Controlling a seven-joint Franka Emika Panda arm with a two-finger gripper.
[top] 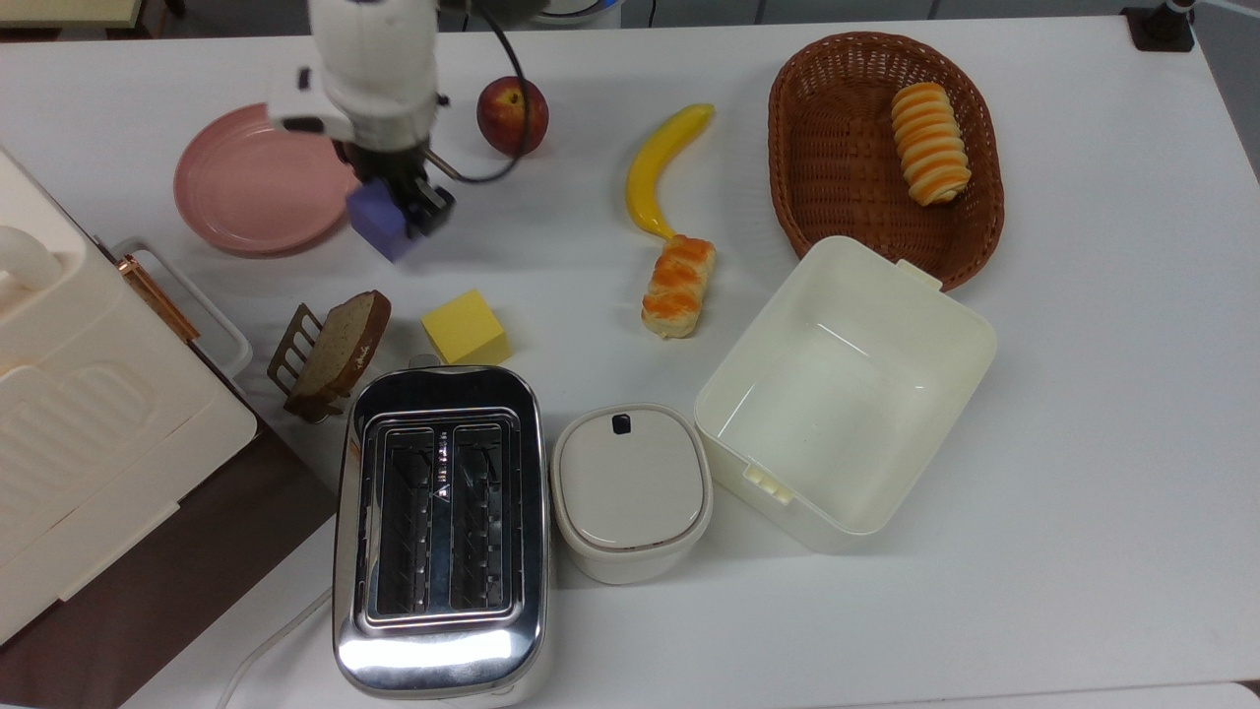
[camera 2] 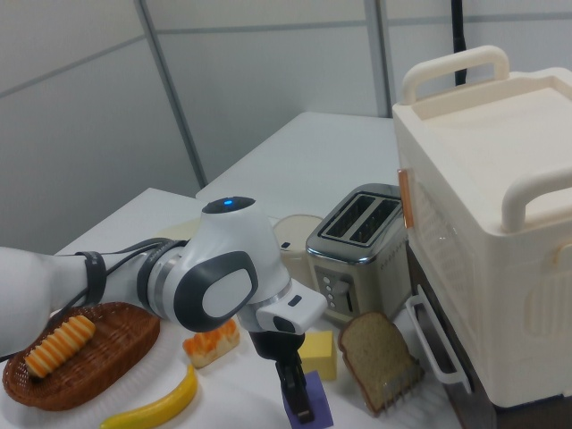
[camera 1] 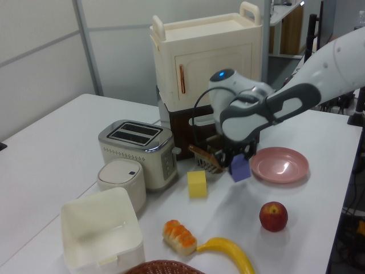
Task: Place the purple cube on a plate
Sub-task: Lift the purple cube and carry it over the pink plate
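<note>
Above table, purple cube [top: 377, 219] apparently between fingers [top: 429, 210].

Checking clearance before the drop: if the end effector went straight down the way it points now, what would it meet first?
Probably bare table beside the plate: the end effector, shut on the purple cube, points down near the plate's rim, though depth is unclear.

Bright, even indoor light; soft shadows under objects. Strong glare on toaster [top: 438, 645] chrome and pink plate [camera 1: 283, 165]. Slight motion blur on arm [top: 369, 59].
</note>
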